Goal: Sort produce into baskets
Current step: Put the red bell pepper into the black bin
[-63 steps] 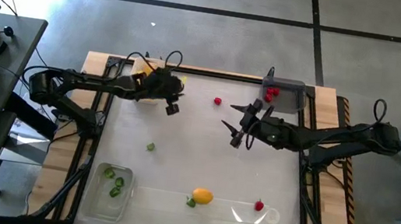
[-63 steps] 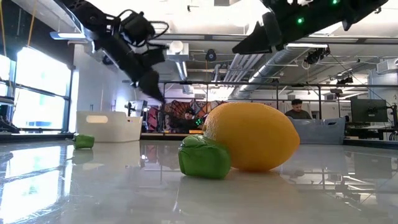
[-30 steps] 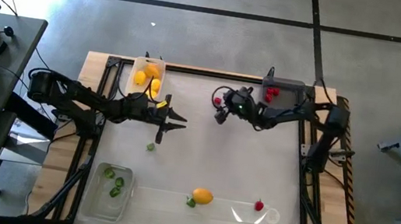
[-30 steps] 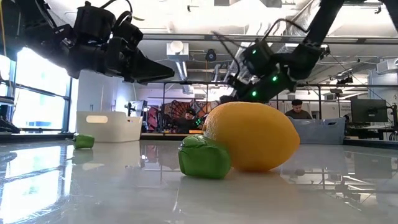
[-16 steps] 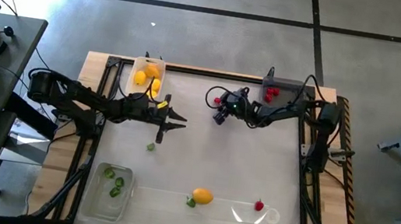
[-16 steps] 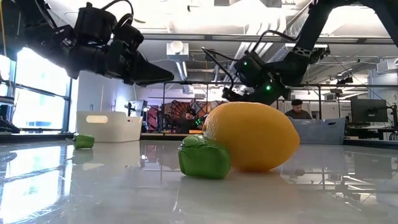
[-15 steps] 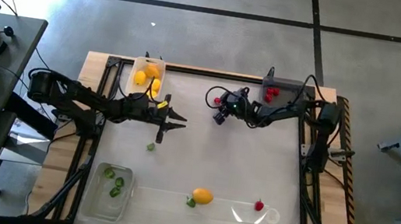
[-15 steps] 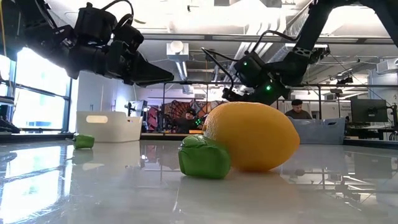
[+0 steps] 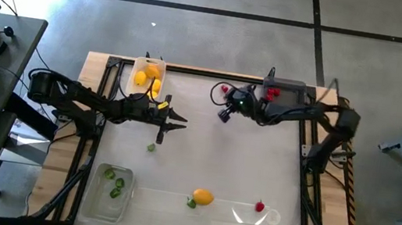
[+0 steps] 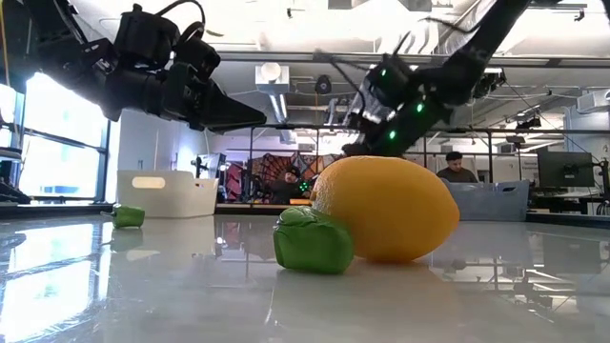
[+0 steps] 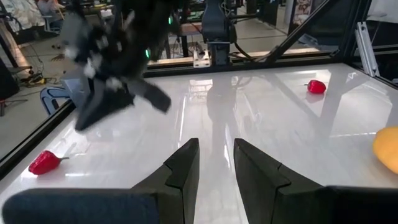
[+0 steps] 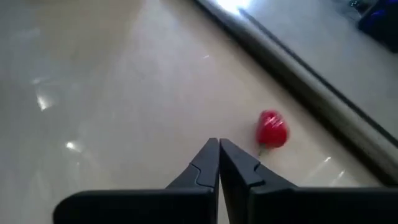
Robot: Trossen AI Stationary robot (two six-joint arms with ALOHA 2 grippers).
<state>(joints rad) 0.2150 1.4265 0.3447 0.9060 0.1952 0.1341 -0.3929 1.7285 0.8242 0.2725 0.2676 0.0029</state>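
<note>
Across the upper right of the high view, my right arm reaches along the back edge of the white table [image 9: 203,152], and its right gripper [image 9: 224,114] sits just inside that edge. Its fingers are pressed together on nothing; in the right wrist view the red pepper [image 12: 272,130] lies on the table just beyond and to the side of the tips, untouched. From above, that red pepper [image 9: 225,89] shows near the top rim, a little up and left of the gripper. So I judge the grab missed.

To do this step well, I would part the fingers fully, shift the wrist until the pepper sits centred between the tips, come low, then squeeze. It is small and rounded, so I expect it to skid on this glossy surface if one finger reaches it first. The grey tray [image 9: 286,93] in the upper right, already holding red pieces, looks like its home.

My left gripper [image 9: 170,121] waits left of centre, fingers a little apart and holding nothing. Upper left, the white tray [image 9: 138,66] holds yellow fruit; lower left, the clear tray [image 9: 98,197] holds green pieces. Loose on the table: a lemon [image 9: 203,197] at bottom centre, a green piece [image 9: 191,203] touching it, another green piece [image 9: 151,147], and a red berry [image 9: 259,207] lower right.
</note>
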